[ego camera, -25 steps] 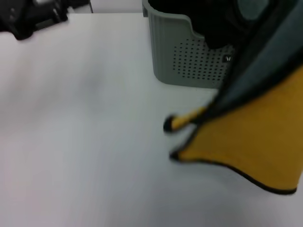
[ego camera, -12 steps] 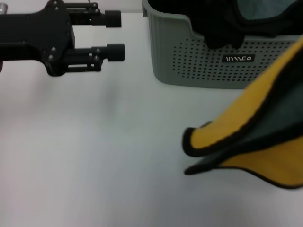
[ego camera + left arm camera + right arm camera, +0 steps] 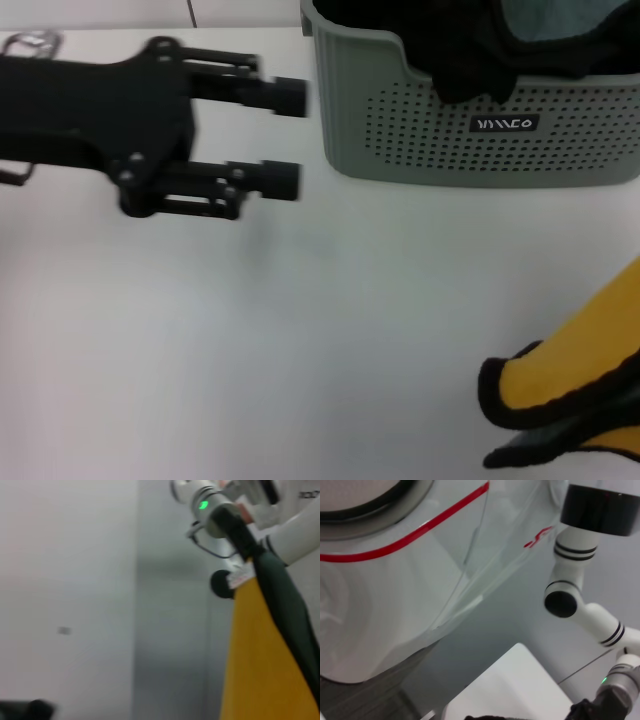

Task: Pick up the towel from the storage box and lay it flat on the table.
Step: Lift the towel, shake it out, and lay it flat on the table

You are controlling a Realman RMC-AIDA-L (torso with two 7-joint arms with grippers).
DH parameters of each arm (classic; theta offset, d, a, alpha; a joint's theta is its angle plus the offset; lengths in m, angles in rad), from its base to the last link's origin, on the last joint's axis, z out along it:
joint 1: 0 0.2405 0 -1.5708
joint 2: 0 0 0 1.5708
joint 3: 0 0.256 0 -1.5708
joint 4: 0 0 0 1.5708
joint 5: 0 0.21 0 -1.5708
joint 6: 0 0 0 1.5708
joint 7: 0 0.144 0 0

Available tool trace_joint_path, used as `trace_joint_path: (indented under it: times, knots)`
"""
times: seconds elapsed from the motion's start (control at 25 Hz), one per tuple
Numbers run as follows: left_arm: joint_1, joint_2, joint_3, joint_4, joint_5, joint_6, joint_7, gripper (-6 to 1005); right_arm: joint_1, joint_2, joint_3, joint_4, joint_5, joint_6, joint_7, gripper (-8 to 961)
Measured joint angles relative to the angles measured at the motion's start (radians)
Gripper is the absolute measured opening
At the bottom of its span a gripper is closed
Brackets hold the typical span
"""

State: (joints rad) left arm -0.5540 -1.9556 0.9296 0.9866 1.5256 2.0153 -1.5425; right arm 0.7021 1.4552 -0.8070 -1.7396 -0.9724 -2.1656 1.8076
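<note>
The towel (image 3: 565, 385), yellow with black edging, shows at the head view's lower right, its bunched corner low over the white table (image 3: 300, 330). In the left wrist view the towel (image 3: 260, 650) hangs yellow and dark teal from my right gripper (image 3: 248, 555), which is shut on its top edge by the small tag. The right gripper is out of the head view. My left gripper (image 3: 288, 138) hovers open above the table, fingertips pointing at the pale grey-green storage box (image 3: 420, 130) and apart from it.
A black cloth (image 3: 470, 55) and a teal cloth (image 3: 555, 20) lie inside the box. The box's label (image 3: 504, 124) faces me. Bare tabletop spreads between the left gripper and the towel.
The towel has swung right and down, away from the box front toward the lower right corner. My left gripper has come in from the left, closer to the box.
</note>
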Motion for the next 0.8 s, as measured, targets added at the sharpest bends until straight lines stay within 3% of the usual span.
trace_joint_path:
  times: [0.24, 0.52, 0.68, 0.8]
  knots:
    - [-0.121, -0.003, 0.063, -0.136, 0.013, -0.003, 0.001, 585, 0.000, 0.030, -0.005, 0.127, -0.033, 0.004, -0.068, 27]
    - [-0.265, -0.018, 0.062, -0.352, 0.106, -0.074, 0.071, 583, 0.053, 0.030, -0.045, 0.256, -0.064, 0.005, -0.146, 29]
    - [-0.281, -0.048, 0.064, -0.372, 0.142, -0.162, 0.082, 582, 0.064, 0.033, -0.050, 0.286, -0.081, 0.006, -0.163, 31]
    - [-0.275, -0.052, 0.061, -0.372, 0.144, -0.176, 0.089, 582, 0.058, 0.033, -0.045, 0.294, -0.082, 0.006, -0.169, 32]
